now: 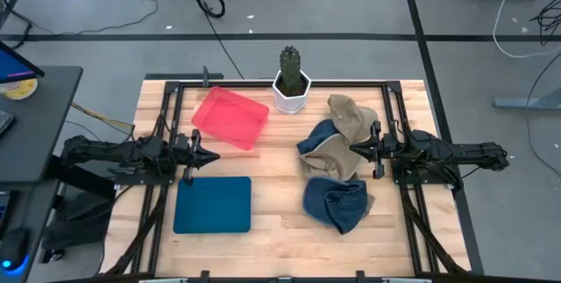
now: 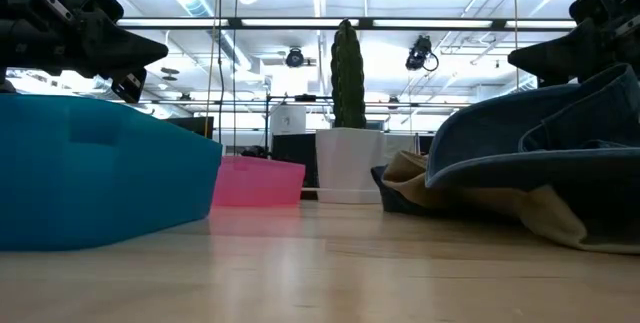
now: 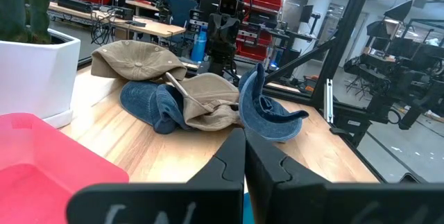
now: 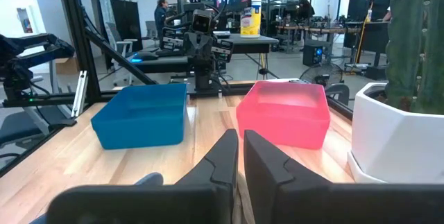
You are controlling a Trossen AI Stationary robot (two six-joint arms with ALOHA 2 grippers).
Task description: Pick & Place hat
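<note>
Hats lie heaped on the bench's point(image 1: 280, 204) right half in the high view: a tan hat point(image 1: 351, 115) by the white cactus pot point(image 1: 291, 90), a blue-and-tan tangle point(image 1: 329, 150) below it, and a denim hat point(image 1: 336, 204) nearest the front edge. The left gripper point(image 1: 210, 156) hangs between the pink bin point(image 1: 230, 118) and the blue bin point(image 1: 213, 204), its fingers pressed together; the right gripper point(image 1: 355, 148) points at the tangle, holding nothing.

Low view: the blue bin point(image 2: 100, 173) and a denim brim point(image 2: 540, 143) fill the sides, hiding most of the pile; both arms are cut off at the top.

Left wrist view: the hats point(image 3: 201, 99) overlap, so their edges are hard to separate.

Right wrist view: fingers point(image 4: 222, 156) nearly touch; both bins point(image 4: 142, 116) stand ahead, the pot point(image 4: 395, 134) cut off at the edge.
</note>
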